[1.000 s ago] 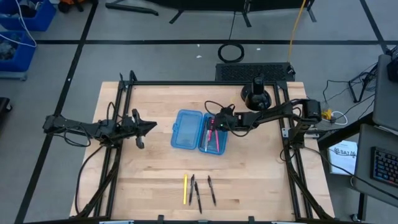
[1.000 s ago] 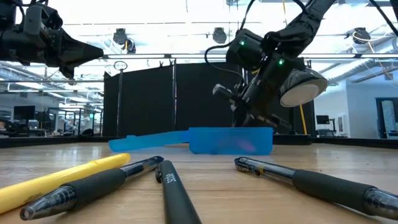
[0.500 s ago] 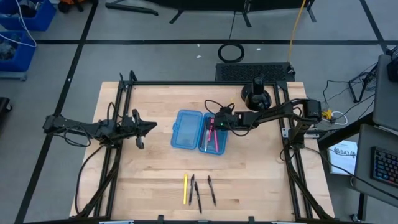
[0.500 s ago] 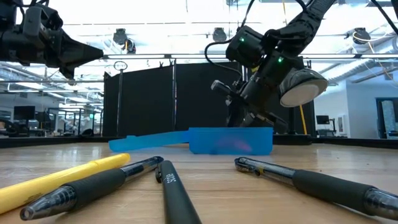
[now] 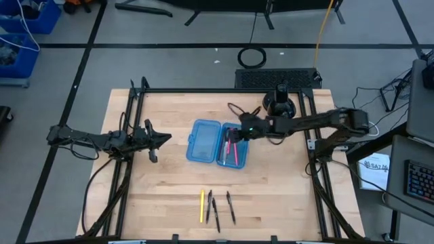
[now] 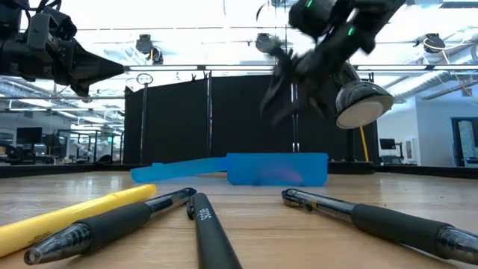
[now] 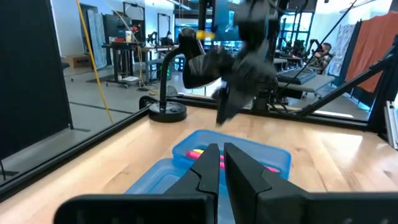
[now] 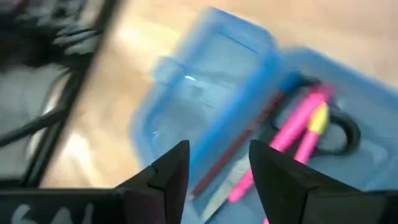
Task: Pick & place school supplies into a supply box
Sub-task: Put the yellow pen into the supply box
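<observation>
The supply box (image 5: 217,142) lies open on the table's middle, both blue halves flat. Its right half holds pink pens (image 8: 298,124), a thin red stick (image 8: 249,146) and dark-handled scissors (image 8: 341,134). My right gripper (image 8: 214,171) hangs open above that half, touching nothing, and shows high over the box (image 6: 276,168) in the low view (image 6: 287,86). A yellow pencil (image 5: 201,206) and three black pens (image 5: 217,209) lie near the front edge. My left gripper (image 5: 163,139) waits shut, left of the box and above the table.
A black round stand (image 5: 279,103) sits at the far right, behind my right arm. Black frame rails (image 5: 129,135) run along the table's sides. Bare wood (image 5: 163,190) lies between the box and the pens at the front.
My right gripper has opened over the box's right half and risen well clear of it. The box and the pens on the table have stayed where they were.
</observation>
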Tool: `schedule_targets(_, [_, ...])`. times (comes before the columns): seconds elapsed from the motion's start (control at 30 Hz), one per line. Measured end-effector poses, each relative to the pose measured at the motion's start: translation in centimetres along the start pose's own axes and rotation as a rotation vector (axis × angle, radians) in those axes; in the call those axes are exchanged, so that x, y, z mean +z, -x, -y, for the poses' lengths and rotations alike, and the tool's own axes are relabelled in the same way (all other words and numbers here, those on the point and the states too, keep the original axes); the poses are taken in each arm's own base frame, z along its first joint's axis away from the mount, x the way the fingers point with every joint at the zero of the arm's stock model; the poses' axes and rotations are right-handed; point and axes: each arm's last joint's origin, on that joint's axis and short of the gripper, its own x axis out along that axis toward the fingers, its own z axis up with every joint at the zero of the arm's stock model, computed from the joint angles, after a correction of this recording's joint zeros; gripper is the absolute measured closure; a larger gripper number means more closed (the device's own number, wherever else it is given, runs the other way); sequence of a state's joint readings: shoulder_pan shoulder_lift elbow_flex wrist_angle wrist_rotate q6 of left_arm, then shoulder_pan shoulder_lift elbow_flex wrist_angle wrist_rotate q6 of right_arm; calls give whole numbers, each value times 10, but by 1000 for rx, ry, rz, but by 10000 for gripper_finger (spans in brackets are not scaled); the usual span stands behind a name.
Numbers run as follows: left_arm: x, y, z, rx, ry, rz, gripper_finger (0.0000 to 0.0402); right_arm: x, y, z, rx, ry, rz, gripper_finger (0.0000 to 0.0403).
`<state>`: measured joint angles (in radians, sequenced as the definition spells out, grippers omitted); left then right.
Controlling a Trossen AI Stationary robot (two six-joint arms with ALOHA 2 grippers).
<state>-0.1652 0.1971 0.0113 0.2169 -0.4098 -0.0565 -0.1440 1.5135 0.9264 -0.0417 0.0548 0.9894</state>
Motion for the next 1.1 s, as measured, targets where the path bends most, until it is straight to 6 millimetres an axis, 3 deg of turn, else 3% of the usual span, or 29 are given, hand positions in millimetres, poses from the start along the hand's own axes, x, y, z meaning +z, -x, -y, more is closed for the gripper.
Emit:
schedule_targets(0.13, [0, 0, 0, -2, -37, -3, 376, -9, 46, -27, 91, 376, 108, 258])
schedule_targets(0.23, [-1, 0, 1, -37, -35, -13, 376, -43, 73, -41, 134, 736, 195, 289])
schedule_targets(0.3, [-1, 0, 2, -57, -5, -13, 376, -68, 83, -39, 165, 866, 237, 319])
schedule_targets(0.43, [-1, 0, 2, -61, 19, -11, 376, -101, 97, -28, 327, 962, 367, 389])
schedule_targets(0.57, [-4, 0, 0, -12, -47, -40, 376, -125, 95, 3, 427, 1001, 429, 392])
schedule_targets(0.67, [-9, 0, -3, 75, -109, -90, 376, -129, 93, 26, 399, 943, 533, 399])
schedule_targets(0.9, [-9, 0, -5, 147, -142, -85, 376, -135, 91, 83, 387, 1018, 614, 402])
schedule_targets(1.1, [-4, 0, -4, 152, -146, -37, 376, -121, 100, 86, 389, 938, 715, 402])
